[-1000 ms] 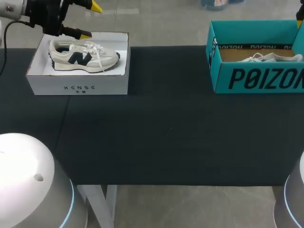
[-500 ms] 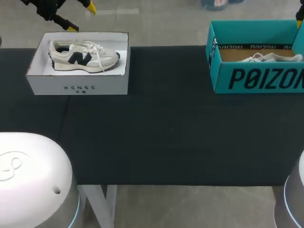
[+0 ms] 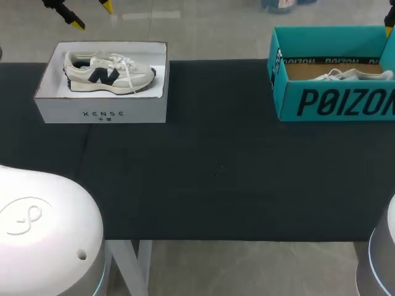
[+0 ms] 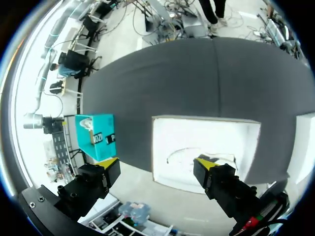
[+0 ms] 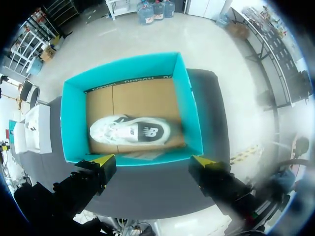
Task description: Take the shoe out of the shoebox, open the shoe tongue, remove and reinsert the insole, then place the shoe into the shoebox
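A cream shoe with a navy side mark (image 3: 108,72) lies on its side in a white shoebox (image 3: 102,108) at the table's far left. Beyond that box's far left corner hangs my left gripper (image 3: 92,15), open and empty. Its wrist view looks down on the glaring white shoebox (image 4: 204,152), where the shoe (image 4: 197,157) is only a faint outline ahead of the open left gripper (image 4: 157,162). A teal shoebox (image 3: 333,98) at the far right holds a white shoe (image 3: 352,74). My right gripper (image 5: 152,161) hovers open high above that teal shoebox (image 5: 74,128) and its white shoe (image 5: 130,130).
The black table (image 3: 216,172) stretches bare between the two boxes. Rounded white arm housings fill the near left corner (image 3: 43,234) and show at the near right edge (image 3: 382,259). The teal box (image 4: 96,132) also appears in the left wrist view.
My left gripper has pulled back from the white box's far left corner, away and to the left. The white housing at the near left has turned. The right arm and both shoes stay put.
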Available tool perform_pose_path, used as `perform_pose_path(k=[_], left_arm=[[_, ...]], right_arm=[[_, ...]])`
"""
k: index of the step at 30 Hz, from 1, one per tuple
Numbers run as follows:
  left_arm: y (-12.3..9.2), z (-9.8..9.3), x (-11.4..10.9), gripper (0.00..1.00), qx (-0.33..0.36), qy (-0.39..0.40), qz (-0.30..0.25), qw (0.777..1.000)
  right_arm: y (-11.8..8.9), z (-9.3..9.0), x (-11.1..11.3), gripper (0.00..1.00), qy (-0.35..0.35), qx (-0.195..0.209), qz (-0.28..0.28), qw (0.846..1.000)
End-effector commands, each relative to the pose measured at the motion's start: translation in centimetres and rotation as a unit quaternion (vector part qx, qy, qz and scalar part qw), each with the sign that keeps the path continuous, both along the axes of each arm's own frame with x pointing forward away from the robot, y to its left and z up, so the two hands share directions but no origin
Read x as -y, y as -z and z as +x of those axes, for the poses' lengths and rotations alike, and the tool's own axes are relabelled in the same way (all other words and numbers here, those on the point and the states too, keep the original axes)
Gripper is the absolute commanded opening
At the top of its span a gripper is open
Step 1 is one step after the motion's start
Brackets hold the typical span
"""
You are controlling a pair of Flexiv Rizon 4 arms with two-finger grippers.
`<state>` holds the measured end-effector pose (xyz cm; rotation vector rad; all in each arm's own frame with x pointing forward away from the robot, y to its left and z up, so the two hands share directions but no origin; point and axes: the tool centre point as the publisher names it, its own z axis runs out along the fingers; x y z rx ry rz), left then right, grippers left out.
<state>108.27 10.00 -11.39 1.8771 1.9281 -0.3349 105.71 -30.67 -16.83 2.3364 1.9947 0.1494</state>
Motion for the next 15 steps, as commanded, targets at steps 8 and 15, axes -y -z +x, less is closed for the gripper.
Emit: perform_pose_path(k=[8, 15], left_arm=[[3.4, 5.4, -6.3, 1.0, -0.014, 0.017, 0.119, 0.993], [6.7, 7.7, -8.8, 1.0, -0.044, 0.022, 0.127, 0.991]], right_arm=[[0.0, 0.0, 0.0, 1.0, 0.001, 0.001, 0.0, 1.0], [0.0, 0.0, 0.0, 1.0, 0.001, 0.001, 0.0, 1.0]])
